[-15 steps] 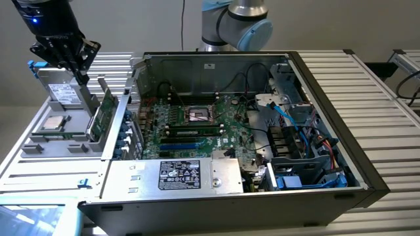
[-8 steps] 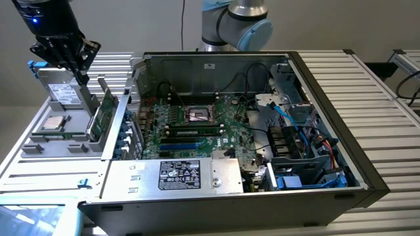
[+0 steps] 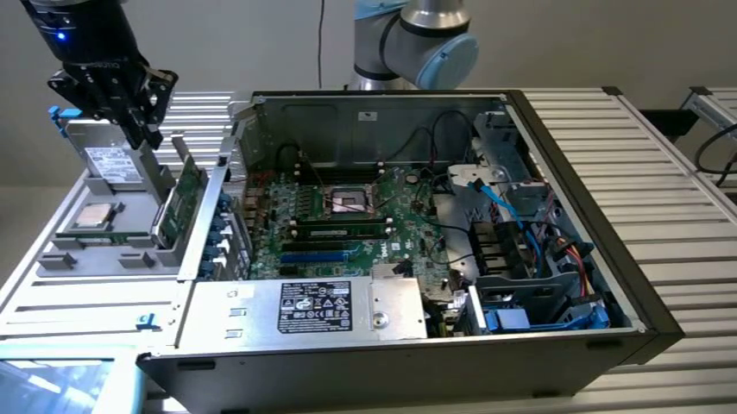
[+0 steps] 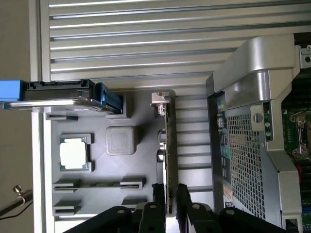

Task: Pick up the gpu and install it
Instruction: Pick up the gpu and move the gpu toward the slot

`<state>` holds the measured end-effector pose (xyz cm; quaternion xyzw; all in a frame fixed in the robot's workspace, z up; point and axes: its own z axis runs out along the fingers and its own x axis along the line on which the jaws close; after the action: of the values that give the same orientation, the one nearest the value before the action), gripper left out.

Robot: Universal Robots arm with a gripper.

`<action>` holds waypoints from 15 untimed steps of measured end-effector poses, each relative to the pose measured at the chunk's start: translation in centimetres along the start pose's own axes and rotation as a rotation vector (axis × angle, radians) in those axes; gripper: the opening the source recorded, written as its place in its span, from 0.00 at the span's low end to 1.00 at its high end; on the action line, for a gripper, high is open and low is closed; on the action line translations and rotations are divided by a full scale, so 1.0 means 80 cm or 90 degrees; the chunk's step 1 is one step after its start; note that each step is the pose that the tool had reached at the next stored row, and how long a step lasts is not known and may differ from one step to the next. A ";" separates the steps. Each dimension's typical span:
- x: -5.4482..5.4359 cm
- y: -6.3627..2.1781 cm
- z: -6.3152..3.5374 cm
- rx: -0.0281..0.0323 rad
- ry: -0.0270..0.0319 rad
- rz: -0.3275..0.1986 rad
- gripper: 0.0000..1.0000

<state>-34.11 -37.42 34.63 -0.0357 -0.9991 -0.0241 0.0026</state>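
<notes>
The gpu (image 3: 179,200) stands on edge in a slot of the grey parts tray (image 3: 69,259), at the exterior view's left of the open computer case, its green board facing the case. In the wrist view the gpu (image 4: 169,141) appears edge-on as a thin strip with a metal bracket at its far end. My gripper (image 3: 147,136) hangs just above the card. My gripper (image 4: 169,193) is not yet around the card's edge, both black fingers still above it. It looks open and holds nothing.
The tray also carries a silver drive box (image 3: 110,164), a processor (image 3: 92,217) and a memory stick in a slot. The case (image 3: 576,155) lies open with the motherboard (image 3: 345,216) exposed, cables on one side and a power supply (image 3: 317,306) at the front. Ribbed aluminium table surrounds everything.
</notes>
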 end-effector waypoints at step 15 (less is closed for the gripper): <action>0.011 -0.004 0.025 -0.0003 -0.0050 0.000 0.38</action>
<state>-35.01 -37.60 32.63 -0.0356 -0.9991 -0.0243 -0.0014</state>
